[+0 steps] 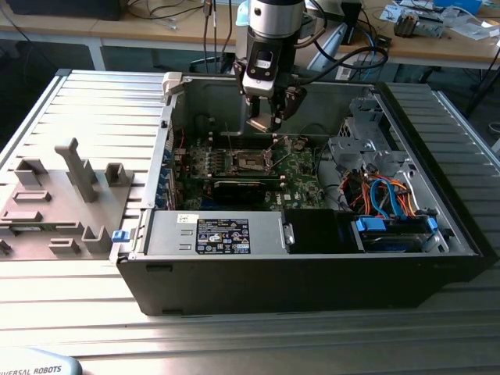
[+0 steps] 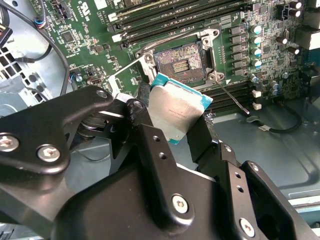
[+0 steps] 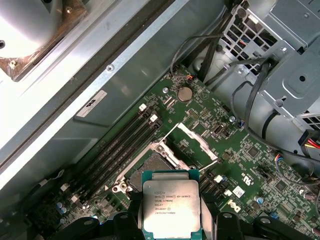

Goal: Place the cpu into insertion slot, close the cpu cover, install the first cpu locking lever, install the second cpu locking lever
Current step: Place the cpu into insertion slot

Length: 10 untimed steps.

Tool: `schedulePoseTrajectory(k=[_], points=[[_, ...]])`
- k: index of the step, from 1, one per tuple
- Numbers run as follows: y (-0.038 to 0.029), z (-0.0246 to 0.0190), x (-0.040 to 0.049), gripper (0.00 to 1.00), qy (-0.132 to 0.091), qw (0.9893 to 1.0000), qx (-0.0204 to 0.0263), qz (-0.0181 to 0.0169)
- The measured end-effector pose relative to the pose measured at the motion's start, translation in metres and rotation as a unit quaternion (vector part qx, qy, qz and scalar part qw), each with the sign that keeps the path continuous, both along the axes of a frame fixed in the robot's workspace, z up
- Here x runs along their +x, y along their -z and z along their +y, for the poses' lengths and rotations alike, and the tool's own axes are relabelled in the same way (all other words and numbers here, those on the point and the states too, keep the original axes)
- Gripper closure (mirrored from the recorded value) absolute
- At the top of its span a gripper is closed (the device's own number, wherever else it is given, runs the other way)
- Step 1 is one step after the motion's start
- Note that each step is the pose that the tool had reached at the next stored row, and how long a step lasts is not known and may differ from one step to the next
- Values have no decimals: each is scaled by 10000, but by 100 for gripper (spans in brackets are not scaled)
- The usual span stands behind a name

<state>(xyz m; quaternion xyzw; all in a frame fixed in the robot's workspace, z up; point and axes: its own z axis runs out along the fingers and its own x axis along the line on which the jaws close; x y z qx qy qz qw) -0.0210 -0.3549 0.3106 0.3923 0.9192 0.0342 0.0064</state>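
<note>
Gripper [image 2: 173, 116] has the cpu [image 2: 177, 112]: fingers [image 2: 150, 147] clamped narrow on two opposite edges, metal top facing the wrist cameras. Cpu is in the air and tilted, not seated. In the second wrist view it hangs just beside the slot [image 2: 182, 62], one corner overlapping the slot's near border; cannot tell the height gap. In the first wrist view it covers the slot's near half. Slot is open, contact field bare. Cover [image 3: 197, 141] is flipped up off the slot and stands at its far side, with the board [image 3: 250, 165] showing through the cut-out. One lever [image 2: 231, 96] is unlatched, angling away from a slot corner. Long black memory slots [image 2: 175, 20] run alongside the slot. Exterior view: gripper sits above the slot, inside the open case [image 1: 312, 273], close to the case's back wall.
</note>
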Motion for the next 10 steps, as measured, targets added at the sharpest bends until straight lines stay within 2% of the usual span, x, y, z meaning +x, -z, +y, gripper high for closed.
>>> schedulePoseTrajectory(k=[10], points=[[1, 0, 0, 46, 25, 10000, 0, 0]])
